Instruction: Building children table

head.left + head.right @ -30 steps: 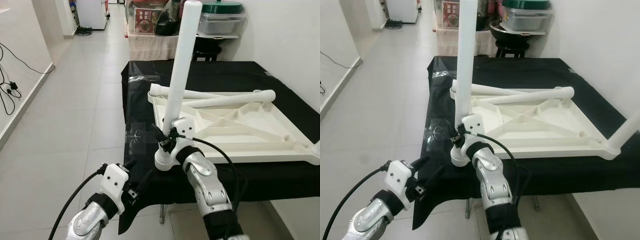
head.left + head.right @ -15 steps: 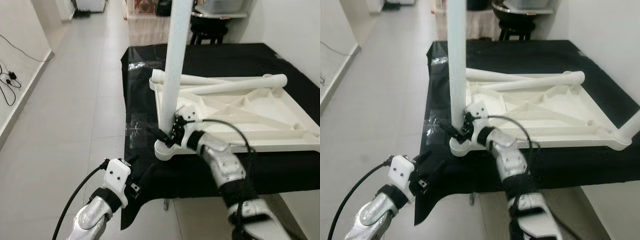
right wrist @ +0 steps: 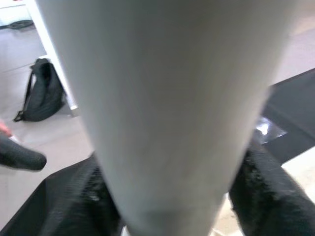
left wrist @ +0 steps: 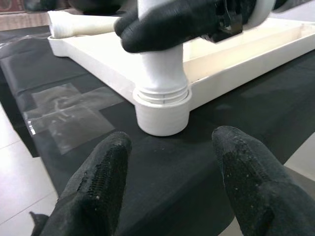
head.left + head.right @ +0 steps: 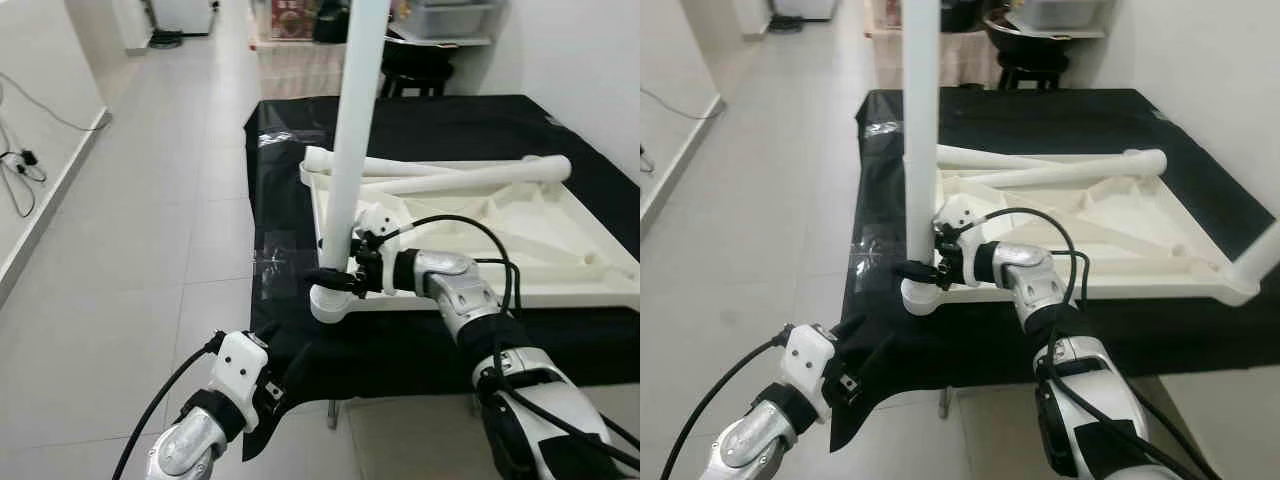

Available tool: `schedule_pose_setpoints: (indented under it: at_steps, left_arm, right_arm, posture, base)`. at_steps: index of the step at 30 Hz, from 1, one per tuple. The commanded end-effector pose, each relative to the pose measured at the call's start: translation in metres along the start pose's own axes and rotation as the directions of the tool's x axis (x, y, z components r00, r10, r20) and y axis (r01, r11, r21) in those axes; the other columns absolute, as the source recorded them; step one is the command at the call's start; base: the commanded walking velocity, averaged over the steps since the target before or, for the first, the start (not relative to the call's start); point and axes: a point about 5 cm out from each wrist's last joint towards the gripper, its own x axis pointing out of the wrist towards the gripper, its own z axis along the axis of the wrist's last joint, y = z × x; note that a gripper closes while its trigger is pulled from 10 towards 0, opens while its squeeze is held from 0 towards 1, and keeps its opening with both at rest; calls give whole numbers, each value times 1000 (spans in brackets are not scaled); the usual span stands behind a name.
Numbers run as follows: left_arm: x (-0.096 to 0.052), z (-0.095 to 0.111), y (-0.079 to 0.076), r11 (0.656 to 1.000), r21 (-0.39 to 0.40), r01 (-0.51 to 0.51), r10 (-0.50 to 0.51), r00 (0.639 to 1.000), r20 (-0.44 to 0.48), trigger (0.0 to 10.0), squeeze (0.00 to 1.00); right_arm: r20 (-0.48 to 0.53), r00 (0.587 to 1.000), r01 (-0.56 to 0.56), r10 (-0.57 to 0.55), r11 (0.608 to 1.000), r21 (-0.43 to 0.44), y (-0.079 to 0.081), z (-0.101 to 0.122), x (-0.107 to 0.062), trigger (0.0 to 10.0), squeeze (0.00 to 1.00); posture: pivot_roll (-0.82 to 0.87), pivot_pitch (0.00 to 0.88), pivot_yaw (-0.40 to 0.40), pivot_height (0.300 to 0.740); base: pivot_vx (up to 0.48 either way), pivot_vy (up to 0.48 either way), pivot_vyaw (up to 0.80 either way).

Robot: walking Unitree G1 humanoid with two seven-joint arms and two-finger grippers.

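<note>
At near desk (image 5: 430, 140) corner, upright white leg (image 5: 352, 150) stands in upturned tabletop (image 5: 520, 235) socket, right pincer (image 5: 338, 277) clenched round its base. Two loose legs (image 5: 450, 180) lie across tabletop's far side. Left pincer (image 4: 170, 167) hangs released below desk edge; tiled floor (image 5: 140, 220) lies beside.

This is a home, seen down a hallway of pale floor tiles (image 5: 150, 230) with white walls (image 5: 580, 60) on both sides. At 12 o'clock a low shelf (image 5: 300, 85) draped with cloth carries a lidded plastic box (image 5: 445, 18) and a printed red carton (image 5: 890, 12), household storage rather than shop stock. A black stool (image 5: 410, 70) stands beside it. At 9 o'clock loose cables (image 5: 20, 165) trail along the skirting. A table with a black cloth (image 5: 430, 130) sits at 1 o'clock, and a dark backpack (image 3: 42, 96) lies on the floor.
</note>
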Motion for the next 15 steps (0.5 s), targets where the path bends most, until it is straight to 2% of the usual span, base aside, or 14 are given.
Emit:
schedule_pose_setpoints:
  at_steps: [1,6,11,12,13,14,15]
  left_arm:
    - [-2,-1,-1,1000,5,-5,5,1000,-6,10000,0]
    - [-2,0,-2,1000,2,-3,4,1000,-4,10000,0]
    - [-2,0,-2,1000,-5,5,-5,1000,-2,10000,0]
    - [-3,1,-1,1000,-6,5,-5,1000,0,10000,0]
    - [-3,1,-1,1000,-7,6,-6,1000,1,10000,0]
    - [-3,1,-1,1000,-7,6,-6,1000,1,10000,0]
    - [-4,2,1,1000,-8,4,-4,1000,3,10000,0]
  right_arm:
    - [-8,1000,15,-15,1000,16,-4,-7,-9,0,0]
    - [-8,1000,20,-20,999,27,-4,-15,-15,0,0]
    - [-7,992,127,-127,992,21,-4,-31,-26,0,0]
    - [9,970,244,-244,968,57,0,-38,-23,0,0]
    - [21,923,379,-383,919,108,4,-45,-20,0,0]
    - [21,923,379,-383,919,108,4,-45,-20,0,0]
    - [4,807,580,-590,794,181,16,-57,-17,0,0]
  posture:
    - [56,110,-65,740]
    - [50,111,-62,740]
    - [37,117,-59,740]
    - [20,129,-64,740]
    - [20,129,-64,740]
    - [20,129,-64,740]
    - [10,139,-56,740]
  base:
    - [0,0,0]
    - [0,0,0]
    - [0,0,0]
    - [0,0,0]
    - [0,0,0]
    - [0,0,0]
    - [0,0,0]
